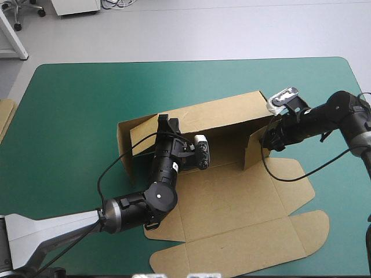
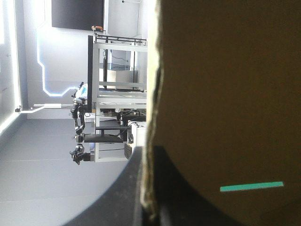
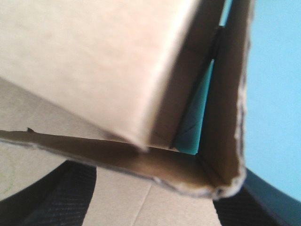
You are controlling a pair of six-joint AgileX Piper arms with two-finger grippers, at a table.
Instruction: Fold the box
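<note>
- The box (image 1: 232, 197) is plain brown board, matt and papery, and its cut edges are fuzzy and frayed.
- The teal-green cover (image 1: 75, 116) looks smooth and dull.
- The black fingers (image 3: 56, 200) show a fine ribbed, matt grain.

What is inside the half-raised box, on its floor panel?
Only the left end effector, reaching across the bare floor of the box to the far wall. Its arm covers part of the floor; that patch is unseen.

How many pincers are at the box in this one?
2. The left pincer is shut on the box's raised back wall, left of its middle; the right pincer stands open around a folded corner by that wall's right end.
</note>
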